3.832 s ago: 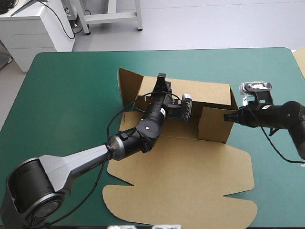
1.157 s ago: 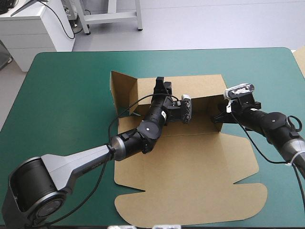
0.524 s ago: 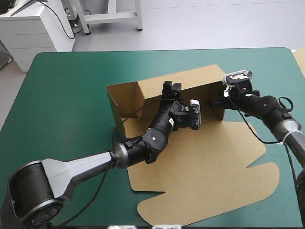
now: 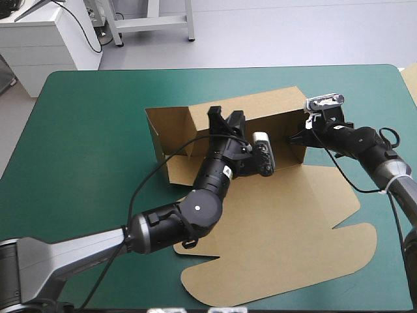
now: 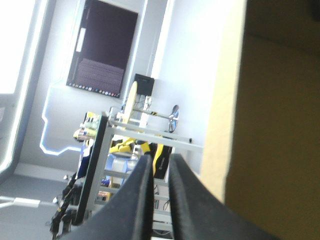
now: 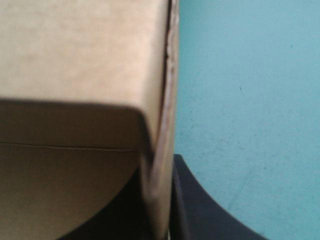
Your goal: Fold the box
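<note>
The brown box (image 4: 267, 215) lies skewed on the teal-green cover, its back and side walls raised and its lid flat toward the near right. My left gripper (image 4: 225, 119) is shut, up at the back wall (image 4: 267, 107); in the left wrist view its fingertips (image 5: 161, 170) point into the room with board (image 5: 270, 125) beside them, not between. At the box's right end wall, my right gripper (image 4: 298, 138) is shut on the box. In the right wrist view the wall's edge (image 6: 167, 100) runs down between the black fingers (image 6: 200, 205).
The teal-green cover (image 4: 85, 143) stretches wide to the left of the box and along the far edge. A pale strip of more board (image 4: 411, 77) shows at the table's far right edge. The left arm (image 4: 189, 215) lies across the box floor.
The box has turned, its lid swinging toward the right edge. The right gripper went from outside the end wall to gripping it. The left gripper shifted slightly right.
</note>
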`<action>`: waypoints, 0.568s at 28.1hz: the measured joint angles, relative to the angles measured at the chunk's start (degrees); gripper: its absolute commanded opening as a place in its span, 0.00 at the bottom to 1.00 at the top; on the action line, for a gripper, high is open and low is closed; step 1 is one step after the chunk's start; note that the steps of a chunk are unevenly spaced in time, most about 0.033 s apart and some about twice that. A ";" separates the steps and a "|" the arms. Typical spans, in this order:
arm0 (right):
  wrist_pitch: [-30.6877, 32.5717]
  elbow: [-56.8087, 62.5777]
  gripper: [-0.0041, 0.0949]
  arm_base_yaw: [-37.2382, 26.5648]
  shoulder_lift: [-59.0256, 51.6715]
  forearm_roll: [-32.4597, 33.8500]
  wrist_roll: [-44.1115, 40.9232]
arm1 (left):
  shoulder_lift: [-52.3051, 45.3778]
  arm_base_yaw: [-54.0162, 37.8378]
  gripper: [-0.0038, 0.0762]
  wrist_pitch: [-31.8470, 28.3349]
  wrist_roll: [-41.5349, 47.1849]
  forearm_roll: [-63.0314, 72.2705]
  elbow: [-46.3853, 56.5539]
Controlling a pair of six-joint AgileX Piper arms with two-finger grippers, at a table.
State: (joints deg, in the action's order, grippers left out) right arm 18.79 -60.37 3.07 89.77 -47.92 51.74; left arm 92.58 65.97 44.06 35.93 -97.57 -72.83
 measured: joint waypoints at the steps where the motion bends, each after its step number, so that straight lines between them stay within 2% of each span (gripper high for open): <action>1: 0.15 0.00 0.04 0.00 -0.15 0.18 -0.15 | -1.15 -0.20 0.05 0.84 0.13 0.07 0.00; 7: 4.37 0.00 0.04 0.00 -2.15 3.08 -3.55 | -8.57 -4.64 0.05 1.51 0.39 1.84 0.00; 10: 8.67 -0.09 0.04 0.00 -3.91 8.42 -9.62 | -11.96 -10.81 0.05 -0.14 0.39 6.46 -0.61; 14: 17.06 -2.99 0.04 0.00 -5.06 15.57 -17.47 | -15.74 -21.00 0.05 -5.33 0.39 16.14 -1.00; 16: 24.60 -6.79 0.04 0.00 -5.06 19.59 -23.28 | -17.66 -29.24 0.05 -7.83 0.39 23.54 -1.07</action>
State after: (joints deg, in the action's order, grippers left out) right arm 43.39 -67.16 3.07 84.71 -28.33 28.46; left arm 74.92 36.73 36.22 36.32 -74.03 -73.91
